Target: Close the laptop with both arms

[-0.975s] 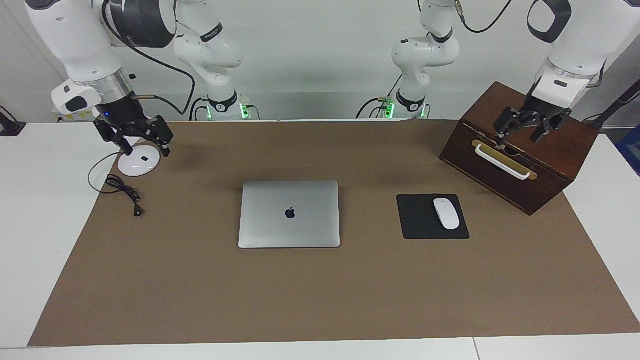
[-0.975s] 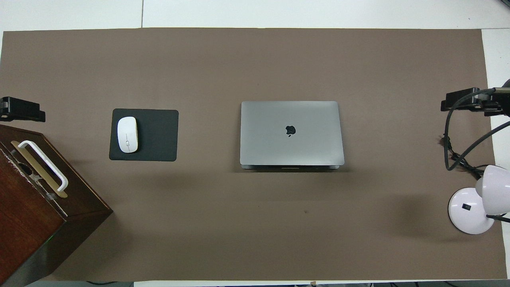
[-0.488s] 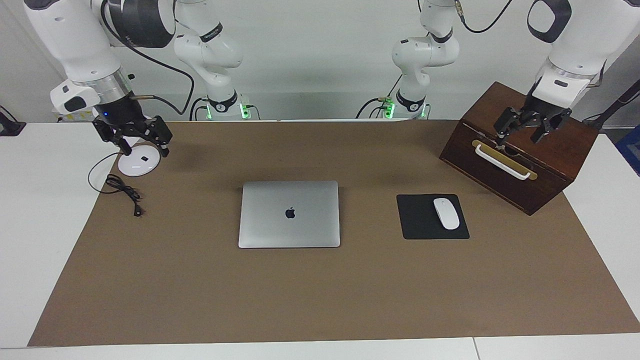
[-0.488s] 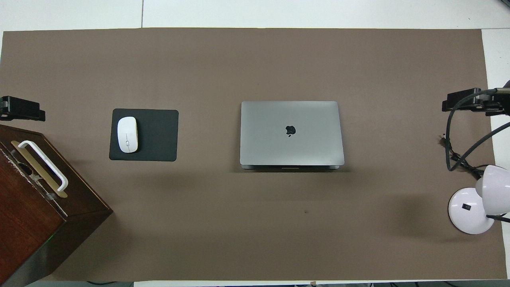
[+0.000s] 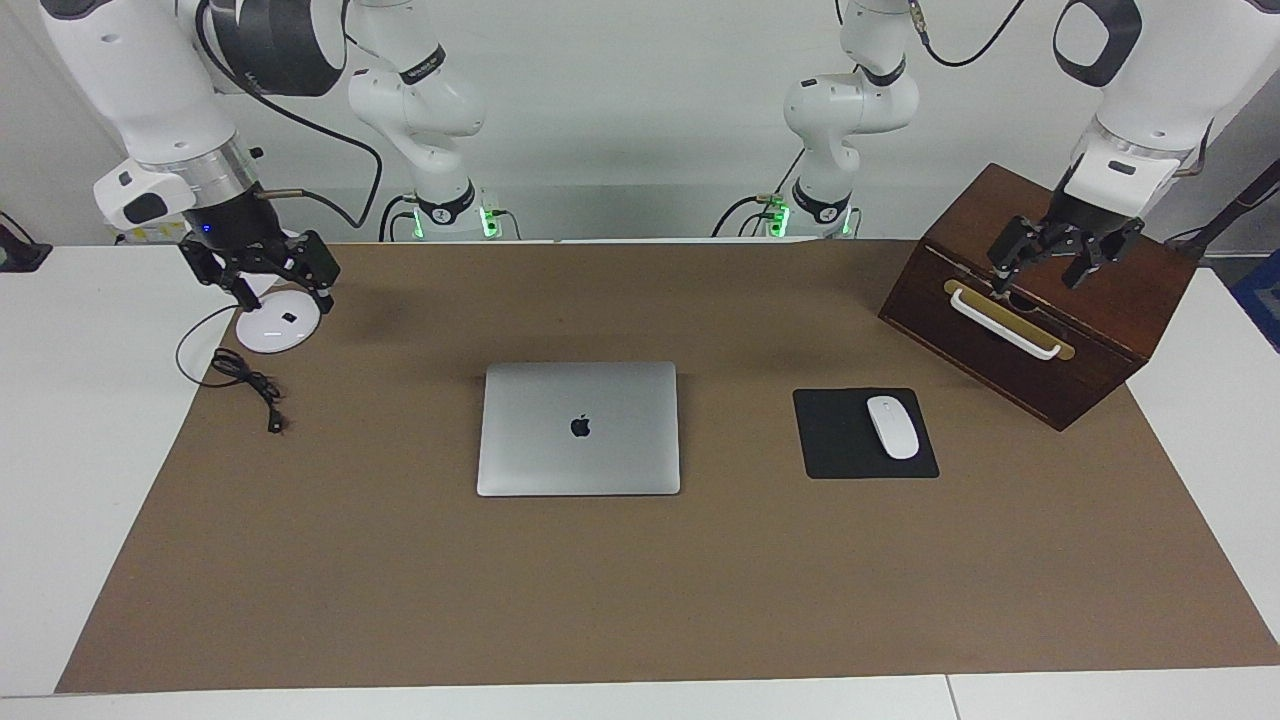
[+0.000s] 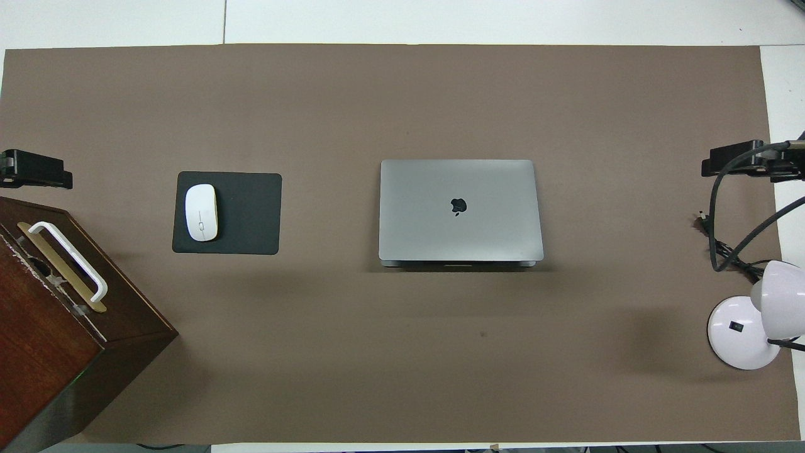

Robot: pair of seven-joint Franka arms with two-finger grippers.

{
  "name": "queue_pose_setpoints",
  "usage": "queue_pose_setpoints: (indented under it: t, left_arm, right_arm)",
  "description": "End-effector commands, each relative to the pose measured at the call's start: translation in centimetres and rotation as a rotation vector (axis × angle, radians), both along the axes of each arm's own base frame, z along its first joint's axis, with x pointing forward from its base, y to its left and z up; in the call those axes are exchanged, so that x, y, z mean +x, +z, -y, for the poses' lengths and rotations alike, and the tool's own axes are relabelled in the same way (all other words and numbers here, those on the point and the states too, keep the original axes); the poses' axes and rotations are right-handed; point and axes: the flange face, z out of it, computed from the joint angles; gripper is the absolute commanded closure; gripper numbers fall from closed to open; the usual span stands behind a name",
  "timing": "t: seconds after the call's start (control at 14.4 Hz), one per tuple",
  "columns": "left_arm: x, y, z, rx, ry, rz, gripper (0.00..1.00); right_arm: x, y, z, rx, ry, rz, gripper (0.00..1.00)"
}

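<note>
The laptop (image 5: 578,428) lay shut and flat in the middle of the brown mat (image 5: 640,600) on the counter (image 5: 60,450), its lid with the dark logo facing up. Toward the left arm's end of the counter, a black mouse pad (image 5: 840,440) sat beside the laptop with a white mouse (image 5: 892,427) resting on it. Nearer to the robots than the pad stood a dark wooden box (image 5: 1040,300) with a white handle (image 5: 1003,322). The left end effector (image 5: 1060,258) hung over that box with its fingers spread wide, holding nothing. The right end effector (image 5: 265,270) hung well in front of the round white lamp base (image 5: 277,326) at the right arm's end of the counter, also spread wide and empty. A black cable (image 5: 245,380) lay coiled by the lamp base. Both end effectors were well apart from the laptop.
</note>
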Motion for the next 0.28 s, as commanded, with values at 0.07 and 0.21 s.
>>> queue_pose_setpoints:
  t: [0.07,0.21]
  left_arm:
    - [0.21,-0.22,0.1,-0.008,0.011,0.013,0.0]
    - [0.25,-0.17,0.1,-0.008,0.011,0.018,0.0]
  right_arm:
    - [0.24,0.15,0.42,-0.009,0.025,-0.006,0.0]
    - [0.19,0.23,0.5,-0.009,0.024,-0.004,0.0]
